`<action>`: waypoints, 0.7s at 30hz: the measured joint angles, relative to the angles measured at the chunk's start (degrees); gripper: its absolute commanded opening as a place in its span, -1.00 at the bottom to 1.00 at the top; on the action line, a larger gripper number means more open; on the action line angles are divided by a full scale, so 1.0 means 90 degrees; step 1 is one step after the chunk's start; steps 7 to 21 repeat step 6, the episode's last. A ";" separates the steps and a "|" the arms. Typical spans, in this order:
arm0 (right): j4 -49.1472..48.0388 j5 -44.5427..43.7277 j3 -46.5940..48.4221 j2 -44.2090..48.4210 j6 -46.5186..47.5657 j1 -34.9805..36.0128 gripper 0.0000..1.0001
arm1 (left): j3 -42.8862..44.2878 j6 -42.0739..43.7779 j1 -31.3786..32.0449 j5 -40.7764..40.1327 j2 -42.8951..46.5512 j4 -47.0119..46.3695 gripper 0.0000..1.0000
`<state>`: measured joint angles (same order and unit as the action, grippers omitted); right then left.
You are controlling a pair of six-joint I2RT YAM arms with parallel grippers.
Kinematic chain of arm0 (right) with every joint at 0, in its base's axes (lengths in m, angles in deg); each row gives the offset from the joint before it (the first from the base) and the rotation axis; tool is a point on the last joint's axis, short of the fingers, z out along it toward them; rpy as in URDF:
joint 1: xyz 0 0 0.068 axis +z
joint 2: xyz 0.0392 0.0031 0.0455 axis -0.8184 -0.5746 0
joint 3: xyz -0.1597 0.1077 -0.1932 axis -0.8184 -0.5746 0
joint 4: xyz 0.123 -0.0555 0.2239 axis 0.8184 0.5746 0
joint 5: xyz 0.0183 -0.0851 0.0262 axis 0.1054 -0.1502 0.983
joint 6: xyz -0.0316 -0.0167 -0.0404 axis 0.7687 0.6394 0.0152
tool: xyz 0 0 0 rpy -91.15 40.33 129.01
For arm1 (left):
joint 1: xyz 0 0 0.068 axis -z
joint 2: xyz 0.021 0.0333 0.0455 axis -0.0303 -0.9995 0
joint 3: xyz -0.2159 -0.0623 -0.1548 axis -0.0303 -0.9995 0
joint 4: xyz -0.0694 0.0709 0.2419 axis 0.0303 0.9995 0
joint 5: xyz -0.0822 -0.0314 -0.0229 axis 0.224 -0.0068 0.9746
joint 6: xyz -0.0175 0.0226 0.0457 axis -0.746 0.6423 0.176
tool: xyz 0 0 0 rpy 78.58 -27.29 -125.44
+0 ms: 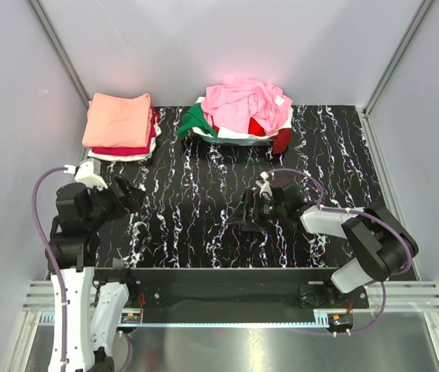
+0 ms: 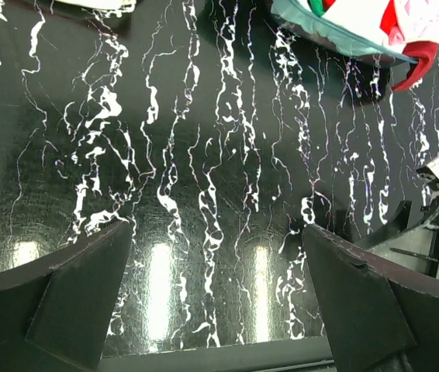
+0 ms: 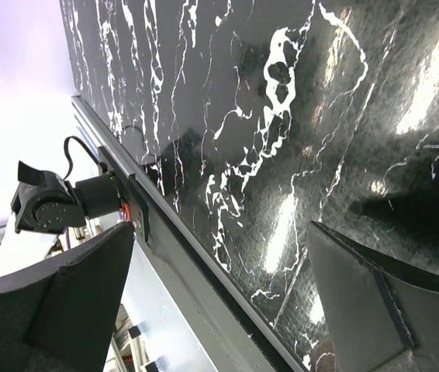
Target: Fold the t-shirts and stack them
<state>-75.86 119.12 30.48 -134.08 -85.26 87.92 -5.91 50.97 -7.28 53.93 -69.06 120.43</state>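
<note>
stack: a folded salmon-orange shirt (image 1: 117, 118) lies flat on top, with the edges of a crimson shirt (image 1: 126, 150) and a white shirt (image 1: 115, 157) showing beneath it; the stack sits at the far left corner of the mat.
left tool (image 1: 130, 194) (image 2: 219, 298): spread wide with nothing between its fingers; high over bare mat near the left edge, in front of the stack and apart from it.
mat (image 1: 204, 201): black with white veins, with bright glare spots on its surface.
loose pile: a crumpled pink shirt (image 1: 243, 101) on top, a green shirt (image 1: 195, 122) spilling to the left, and a red shirt (image 1: 258, 126) showing under the pink one; all heaped in a teal-rimmed tub (image 2: 343, 35) at the far middle of the mat.
right tool (image 1: 244, 215) (image 3: 219, 302): spread wide and holding nothing; over bare mat in front of the pile, apart from it.
</note>
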 measured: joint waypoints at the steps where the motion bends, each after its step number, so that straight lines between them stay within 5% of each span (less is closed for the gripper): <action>1: 0.0015 -0.0002 0.0029 -0.0034 -0.0002 0.0000 0.99 | -0.0007 0.0002 0.0012 0.0002 -0.0010 0.0000 0.97; 21: 0.0129 -0.0017 0.0124 -0.0124 0.0000 0.0000 0.99 | -0.0185 0.0000 0.0058 0.0000 -0.0036 -0.0141 0.97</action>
